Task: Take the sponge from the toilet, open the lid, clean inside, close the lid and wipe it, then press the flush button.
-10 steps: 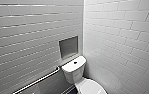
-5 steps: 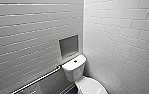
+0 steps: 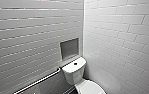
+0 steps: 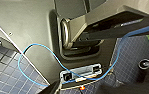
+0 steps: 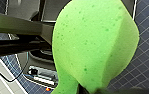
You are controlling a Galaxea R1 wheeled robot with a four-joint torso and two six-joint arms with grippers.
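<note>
The white toilet [image 3: 74, 72] stands in the corner of the tiled room, low in the head view. Its lid [image 3: 91, 88] lies down over the bowl. The small dark flush button [image 3: 75, 63] sits in the middle of the tank top. In the right wrist view the bright green sponge [image 5: 95, 45] looms large, pinched at its lower end by my right gripper [image 5: 88, 89]. My left gripper [image 4: 90, 89] hangs open over my own base and the dark blue floor tiles, with nothing between its fingers.
A grey recessed niche [image 3: 69, 48] is set in the wall above the tank. A metal grab rail [image 3: 40, 80] runs along the left wall beside the toilet. White tiled walls meet right behind the tank. A blue cable [image 4: 35, 62] loops over my base.
</note>
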